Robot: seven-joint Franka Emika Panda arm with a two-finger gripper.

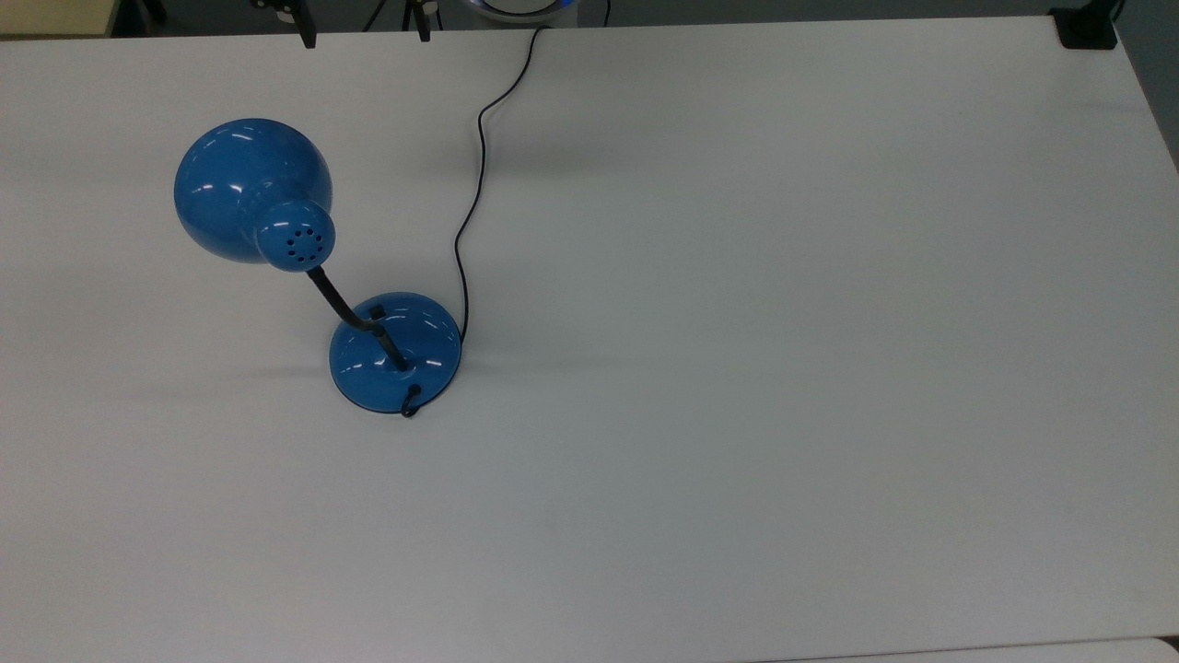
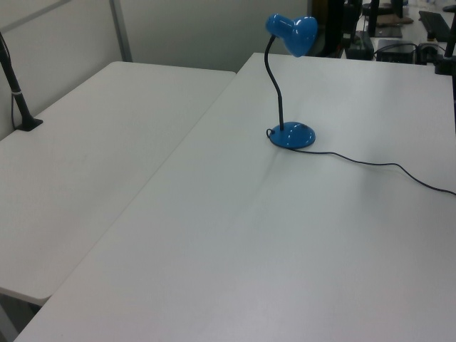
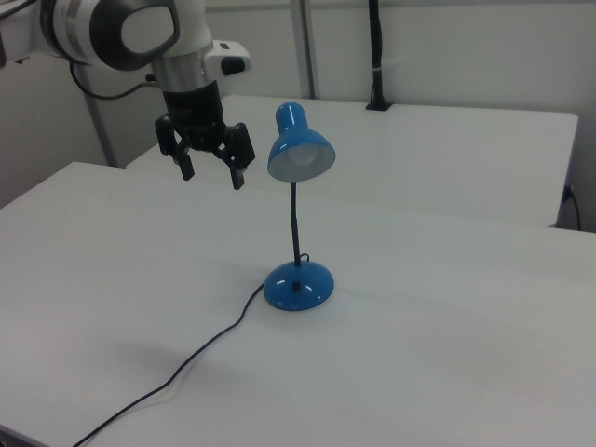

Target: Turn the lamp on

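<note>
On the right view's left, tool (image 3: 212, 173) spread apart, lamp (image 3: 298, 214) just beside

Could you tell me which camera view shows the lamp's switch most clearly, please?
The top view: it looks down on the lamp's base, where the small black switch sits beside the gooseneck. In the left and right views the base is seen side-on and I cannot make the switch out.

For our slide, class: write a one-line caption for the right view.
Open claw hangs above the white table, beside the blue lamp with its bulb unlit.
</note>
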